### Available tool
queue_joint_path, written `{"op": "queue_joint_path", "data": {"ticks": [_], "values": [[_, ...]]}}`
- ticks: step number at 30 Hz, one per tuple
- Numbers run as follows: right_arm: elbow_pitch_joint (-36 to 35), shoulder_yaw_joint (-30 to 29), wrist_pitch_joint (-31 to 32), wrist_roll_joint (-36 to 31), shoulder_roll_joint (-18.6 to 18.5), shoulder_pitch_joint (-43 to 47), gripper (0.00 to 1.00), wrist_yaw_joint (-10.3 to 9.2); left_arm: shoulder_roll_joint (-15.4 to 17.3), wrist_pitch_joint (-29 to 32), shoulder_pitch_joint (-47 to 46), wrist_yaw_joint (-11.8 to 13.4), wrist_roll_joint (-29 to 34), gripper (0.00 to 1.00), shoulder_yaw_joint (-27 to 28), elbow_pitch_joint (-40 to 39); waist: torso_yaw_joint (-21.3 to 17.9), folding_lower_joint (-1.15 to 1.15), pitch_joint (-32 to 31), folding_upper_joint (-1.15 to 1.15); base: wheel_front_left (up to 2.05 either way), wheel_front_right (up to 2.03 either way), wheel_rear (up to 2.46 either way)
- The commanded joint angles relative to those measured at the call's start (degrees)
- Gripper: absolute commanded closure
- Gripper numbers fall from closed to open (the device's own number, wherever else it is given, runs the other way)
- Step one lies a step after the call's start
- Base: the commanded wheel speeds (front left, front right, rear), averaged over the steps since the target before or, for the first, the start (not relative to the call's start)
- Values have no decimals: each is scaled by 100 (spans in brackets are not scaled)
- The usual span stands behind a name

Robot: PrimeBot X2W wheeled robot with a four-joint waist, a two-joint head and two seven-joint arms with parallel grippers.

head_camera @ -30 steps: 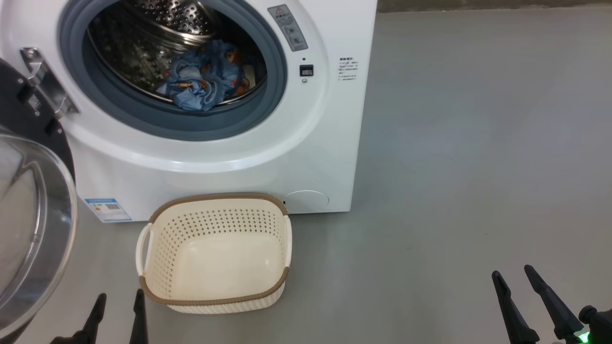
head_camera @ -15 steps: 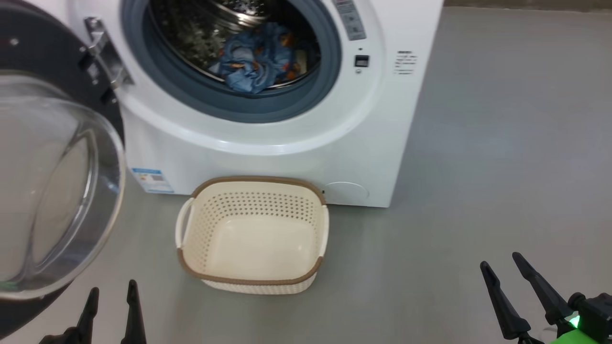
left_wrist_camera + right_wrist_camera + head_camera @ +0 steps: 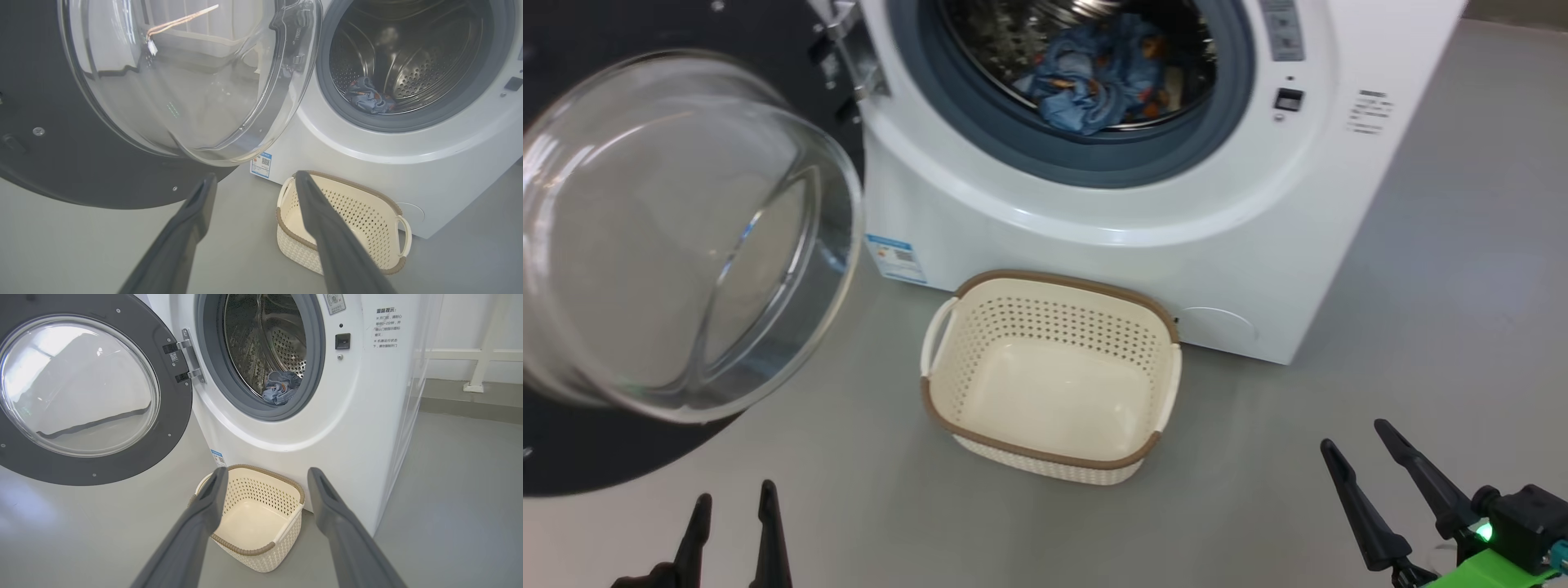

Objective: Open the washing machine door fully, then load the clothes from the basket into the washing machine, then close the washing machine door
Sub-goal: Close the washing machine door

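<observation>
Right, loading looks done, and closing the door [image 3: 686, 237] is the step in hand.

- Basket [image 3: 1045, 453]: empty, on the floor [image 3: 1421, 327] at the washer's [image 3: 1143, 237] base, below the opening. Touching it or just short, can't tell.
- Clothes [image 3: 1094, 82]: bunched low in the washer's drum [image 3: 996, 41], behind the gasket [image 3: 1094, 167]. Nothing seen draped over the lip.
- Door: swung wide off the washer's hinge [image 3: 845, 57] side, inner face and glass bowl [image 3: 184, 81] toward the robot.
- Left claw [image 3: 734, 492]: spread fully, holding nothing, low in front of the washer on the hinge side, near the door's lower rim.
- Right claw [image 3: 1354, 434]: spread fully, empty, out front on the washer's latch side, well apart from it.

How to close it well, as a judgement:
- Left claw is the better placed. It should go round the door's free edge, far from the washer's hinge, and push on the outer face there for best leverage.
- Keep the fingers off the glass bowl: it is curved and slick, so a push would likely skate.
- Follow the door's arc toward the washer rather than shoving straight.
- Watch the lower rim as it passes over the basket. It probably clears, but that isn't certain from here.
- Check the gasket for stray cloth before the last part of the swing.
- Finish with a firm press on the side nearest the washer's latch slot [image 3: 1289, 99] until it seats.
</observation>
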Motion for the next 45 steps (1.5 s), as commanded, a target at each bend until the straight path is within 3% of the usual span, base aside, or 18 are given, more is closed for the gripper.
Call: {"op": "queue_joint_path", "data": {"ticks": [1, 15, 35, 36, 37, 38, 39, 45], "values": [[-112, 157, -27, 40, -171, -181, 0, 17, 94, -22, -39, 33, -38, 0, 157, -167, 316, 0, 17, 0, 0, 0, 0], [-40, 376, -27, 51, -255, -357, 0, 17, 94, -22, 16, 151, -178, 0, -160, -217, 911, 0, -13, 0, 0, 0, 0], [-12, 443, -27, 48, -322, -461, 0, 17, 94, -22, 63, 209, -405, 0, -272, -414, 1136, 0, 38, 0, 0, 0, 0], [-13, 438, -27, 50, -317, -453, 0, 17, 94, -22, 49, 181, -459, 5, -236, -453, 1137, 0, 32, 0, 0, 0, 0], [-13, 428, -27, 53, -310, -443, 0, 17, 94, -22, 29, 139, -532, 51, -186, -506, 1135, 0, 28, 0, 0, 0, 0], [-12, 412, -27, 55, -298, -427, 0, 17, 94, -22, 5, 98, -601, 81, -109, -575, 1135, 0, 18, 0, 0, 0, 0], [-15, 397, -27, 56, -284, -405, 0, 17, 94, -22, -27, 48, -652, 100, -3, -665, 1131, 0, 6, 0, 0, 0, 0], [-52, 290, -27, 39, -212, -264, 0, 17, 94, -22, -430, -561, -947, 100, 1010, -1486, 1075, 0, -10, 0, 0, 0, 0]]}}
